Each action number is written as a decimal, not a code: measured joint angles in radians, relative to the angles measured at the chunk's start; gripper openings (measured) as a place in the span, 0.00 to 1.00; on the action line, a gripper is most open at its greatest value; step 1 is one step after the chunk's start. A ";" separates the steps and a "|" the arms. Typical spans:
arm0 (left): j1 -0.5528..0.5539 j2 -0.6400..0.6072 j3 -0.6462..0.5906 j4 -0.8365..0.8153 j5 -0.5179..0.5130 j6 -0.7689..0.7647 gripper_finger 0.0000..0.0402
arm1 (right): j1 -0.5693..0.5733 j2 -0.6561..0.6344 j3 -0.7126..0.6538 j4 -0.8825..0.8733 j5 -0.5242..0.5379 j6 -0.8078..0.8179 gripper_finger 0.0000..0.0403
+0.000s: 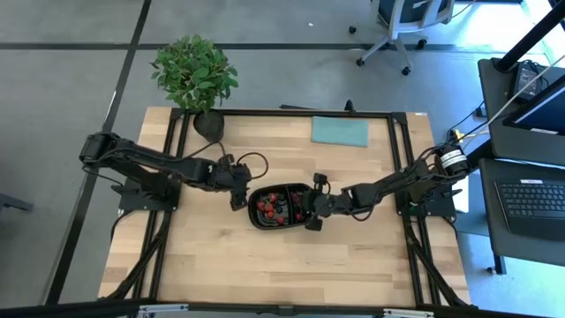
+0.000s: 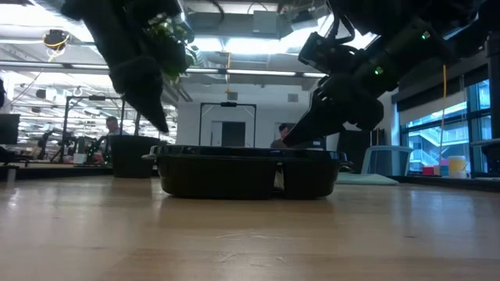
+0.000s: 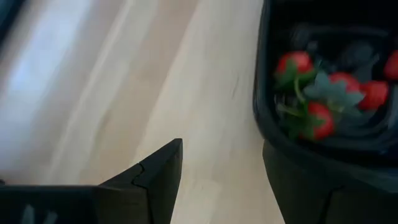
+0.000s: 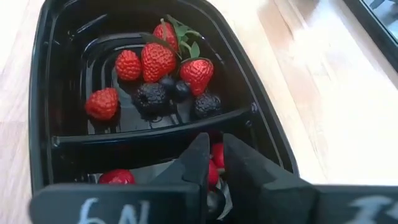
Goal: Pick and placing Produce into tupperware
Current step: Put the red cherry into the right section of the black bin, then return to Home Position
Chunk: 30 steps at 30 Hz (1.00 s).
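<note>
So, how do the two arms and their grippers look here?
Both arms are dark, nearly black, built of slim jointed segments with thin black cables looping near the wrists. The right arm carries a silver-white cylindrical joint near its base. Each gripper has two dark, wedge-shaped fingers: left gripper, right gripper. The right gripper's body bears white handwritten marks, and a small green light glows on one arm in the low view.

In the low view the black plastic tray's [image 2: 248, 173] wall hides all the fruit inside it, and the right gripper's fingertips show just above its rim near the centre. In the right wrist view the dark fingers [image 4: 198, 163] cover most of a red berry [image 4: 217, 155] in the near compartment, and another red piece [image 4: 116, 177] is half hidden at lower left. The left wrist view is blurred, cutting the tray off at the right edge.
</note>
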 joint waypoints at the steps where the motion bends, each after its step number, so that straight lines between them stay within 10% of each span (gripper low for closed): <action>1: -0.010 -0.014 0.000 0.009 -0.021 0.016 0.54 | 0.000 -0.007 0.000 -0.003 0.001 0.000 0.13; 13: -0.019 -0.504 -0.274 0.317 -0.047 0.173 0.54 | -0.041 -0.354 -0.030 -0.256 0.027 -0.111 0.15; 30: 0.104 -1.118 -0.498 0.334 -0.047 0.265 0.54 | -0.179 -1.221 -0.510 -0.177 -0.036 -0.111 0.15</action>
